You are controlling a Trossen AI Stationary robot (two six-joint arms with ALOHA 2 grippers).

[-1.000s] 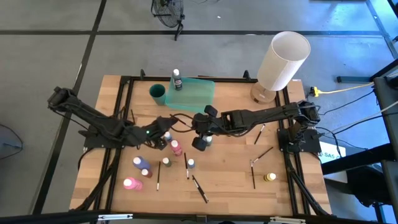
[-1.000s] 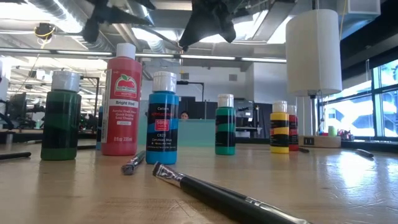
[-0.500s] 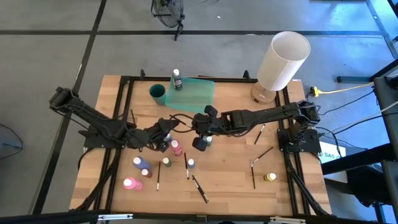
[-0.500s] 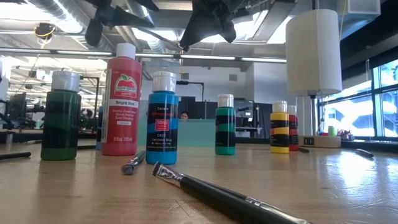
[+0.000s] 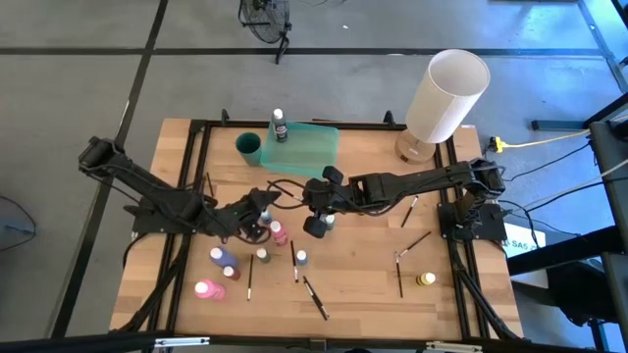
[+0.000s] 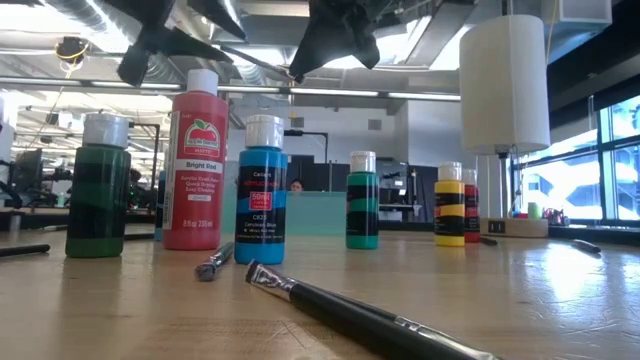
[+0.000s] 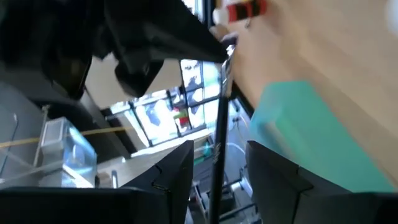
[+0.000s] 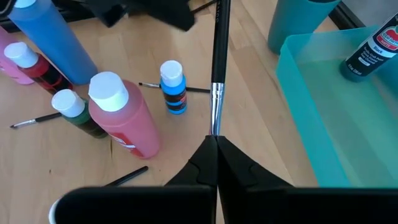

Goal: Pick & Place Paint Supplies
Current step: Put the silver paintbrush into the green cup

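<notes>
My right gripper (image 8: pixel 215 140) is over the middle of the table, shut on a thin dark paintbrush (image 8: pixel 217 56). The brush points toward the table's left. Its handle (image 7: pixel 221 124) passes between the fingers of my left gripper (image 7: pixel 217 180), which stands open around it with a gap on each side. Below them several white-capped paint bottles stand on their bases, among them a big red one (image 5: pixel 278 232), a small blue one (image 8: pixel 173 87) and a green one (image 8: pixel 78 112). A black bottle (image 5: pixel 280 126) stands in the green tray (image 5: pixel 314 147). My right gripper pinches the paintbrush by its bristle tip (image 8: pixel 214 124), just past the silver ferrule, between its two fingertips. The fingers slant down toward the table's left and lie along the brush. The brush sticks straight out from them, clear of the table.
A teal cup (image 5: pixel 249 147) stands left of the tray, and a white lamp (image 5: pixel 446 98) at the far right. Loose brushes (image 5: pixel 314 297) lie toward the near edge and the right (image 5: pixel 417 240). A yellow bottle (image 5: pixel 426 279) stands near right, with more bottles (image 5: pixel 218 257) near left.
My left gripper has dipped slightly toward the table around the brush handle, its opening unchanged. My right gripper and the brush have kept still.
</notes>
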